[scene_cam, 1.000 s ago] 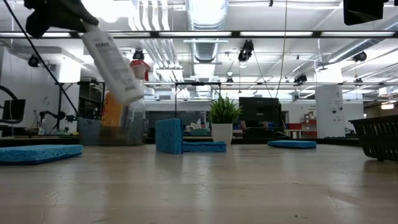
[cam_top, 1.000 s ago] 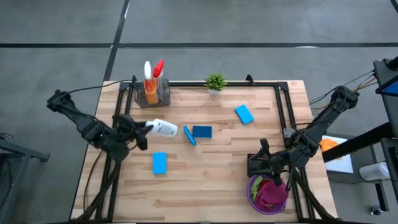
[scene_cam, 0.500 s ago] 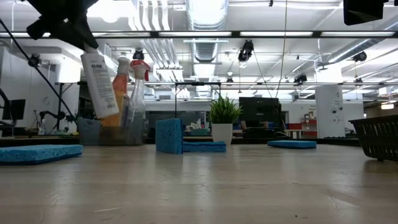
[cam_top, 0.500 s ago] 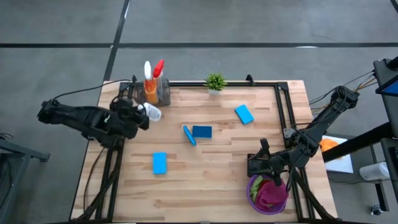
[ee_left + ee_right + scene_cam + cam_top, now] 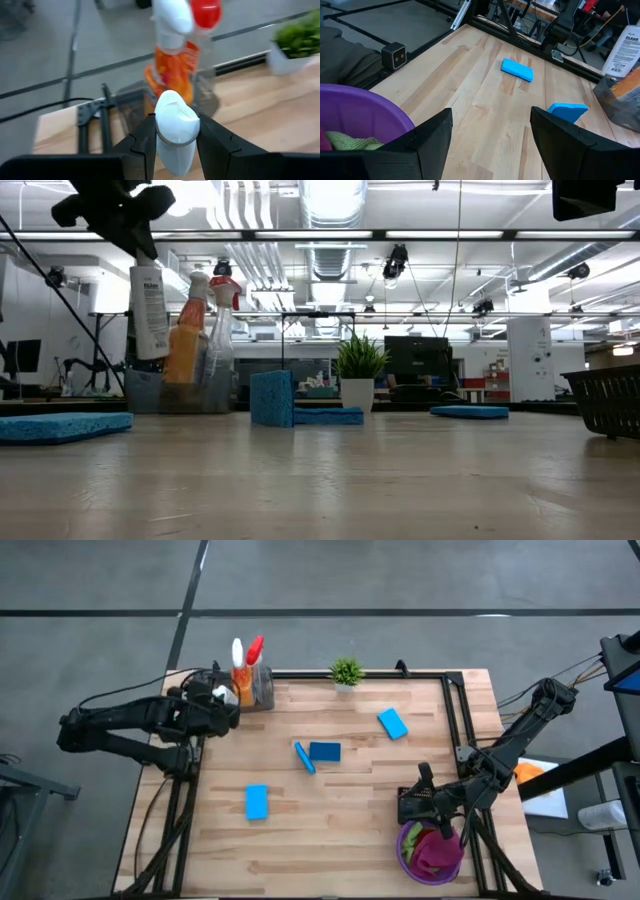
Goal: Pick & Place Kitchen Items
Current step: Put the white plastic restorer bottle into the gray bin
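Now the left gripper (image 5: 175, 145) jaws clamp the white bottle's (image 5: 175, 127) neck: light, stiff, slick plastic; right jaws wide, empty.

In the low view the left gripper (image 5: 125, 215) is cut off above the white bottle (image 5: 148, 310), whose label is unreadable

Wooden table (image 5: 350, 830), four blue sponges (image 5: 256, 802), potted plant (image 5: 346, 671), purple bowl (image 5: 412, 870), perhaps a clear bin (image 5: 262, 690)
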